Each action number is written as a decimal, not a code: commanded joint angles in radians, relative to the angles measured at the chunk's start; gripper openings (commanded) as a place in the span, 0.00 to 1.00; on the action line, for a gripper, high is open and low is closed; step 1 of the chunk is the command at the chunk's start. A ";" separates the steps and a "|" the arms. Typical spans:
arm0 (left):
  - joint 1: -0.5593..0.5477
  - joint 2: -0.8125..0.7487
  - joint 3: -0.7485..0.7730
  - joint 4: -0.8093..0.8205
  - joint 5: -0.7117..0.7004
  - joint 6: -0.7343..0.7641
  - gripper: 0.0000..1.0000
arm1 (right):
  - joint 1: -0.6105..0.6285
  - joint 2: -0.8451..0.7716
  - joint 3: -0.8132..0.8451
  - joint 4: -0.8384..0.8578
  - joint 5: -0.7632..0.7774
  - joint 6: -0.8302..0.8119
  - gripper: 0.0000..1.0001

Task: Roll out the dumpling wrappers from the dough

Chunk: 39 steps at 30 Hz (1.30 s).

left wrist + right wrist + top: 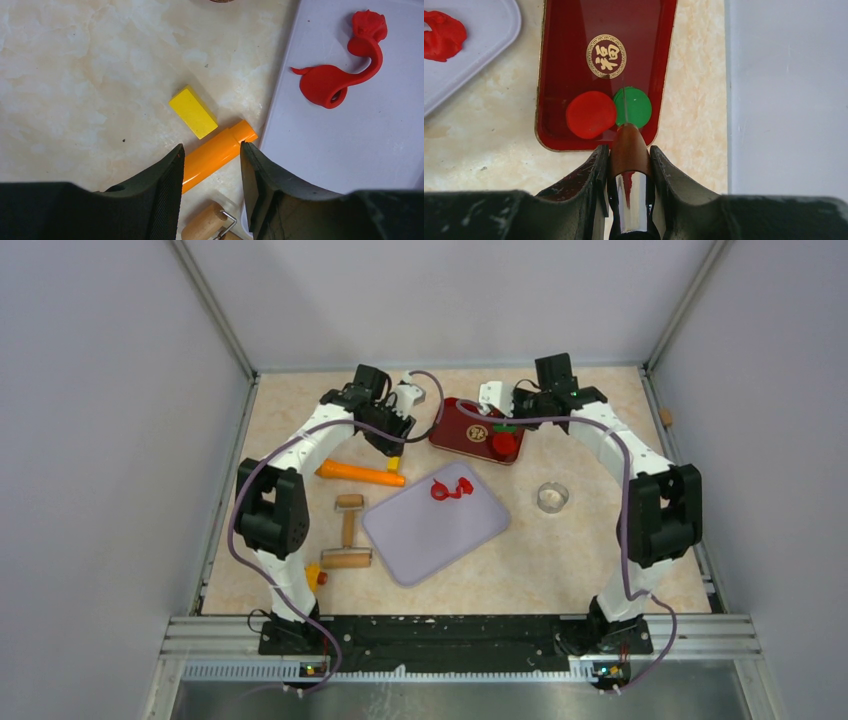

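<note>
Ragged, curly red dough (345, 75) lies on the lilac board (360, 145), also seen from above as dough (450, 488) near the board's (435, 525) far edge. One round red dumpling wrapper (591, 114) rests in the dark red tray (569, 45) beside a green disc (633, 106). My right gripper (628, 148) is shut on a brown-handled tool (629, 145) with a chrome collar, its thin blade reaching between the two discs. My left gripper (211, 150) hangs open over the orange stick (217, 152), holding nothing.
A yellow block (193, 111) lies beside the orange stick's end. A wooden roller (347, 535) sits left of the board, with its end (205, 225) below my left fingers. A metal ring cutter (552, 497) stands to the right of the board. Grey walls enclose the table.
</note>
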<state>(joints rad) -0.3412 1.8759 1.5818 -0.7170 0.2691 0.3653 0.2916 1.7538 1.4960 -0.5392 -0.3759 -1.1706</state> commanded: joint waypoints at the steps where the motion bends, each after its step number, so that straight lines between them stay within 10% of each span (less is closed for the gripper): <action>1: 0.004 -0.059 -0.005 0.028 -0.001 -0.016 0.49 | -0.002 -0.015 -0.004 0.054 -0.014 -0.011 0.00; 39: 0.004 -0.011 0.019 0.045 0.027 -0.032 0.49 | -0.002 -0.110 -0.024 -0.089 -0.039 0.065 0.00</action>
<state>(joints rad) -0.3412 1.8759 1.5814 -0.7048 0.2726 0.3595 0.2916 1.7084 1.4590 -0.6212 -0.3763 -1.1328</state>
